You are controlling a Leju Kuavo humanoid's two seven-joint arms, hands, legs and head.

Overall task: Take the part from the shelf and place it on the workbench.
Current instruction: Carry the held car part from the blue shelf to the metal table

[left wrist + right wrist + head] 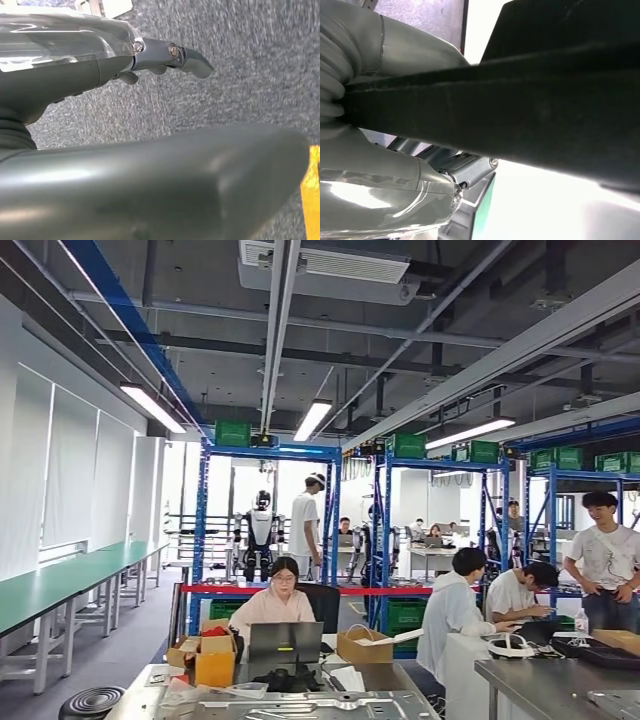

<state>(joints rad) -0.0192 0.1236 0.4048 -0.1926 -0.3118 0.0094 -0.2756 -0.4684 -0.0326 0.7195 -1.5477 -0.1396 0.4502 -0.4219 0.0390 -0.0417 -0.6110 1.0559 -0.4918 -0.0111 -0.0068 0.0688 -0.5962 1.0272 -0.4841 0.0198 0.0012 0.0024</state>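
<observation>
Grey carpet (241,75) with a yellow floor line (311,195) lies beneath the left hand (151,57), whose fingers stretch out holding nothing. Right hand (414,165) grasps a long dark part (508,110), which crosses in front of it and hides its fingers. Farther ahead stand a cluttered metal workbench (302,706), a seated person at a laptop (285,640), blue shelving (264,455) and another humanoid robot (259,530).

No readable text, label, brand or number anywhere in view
</observation>
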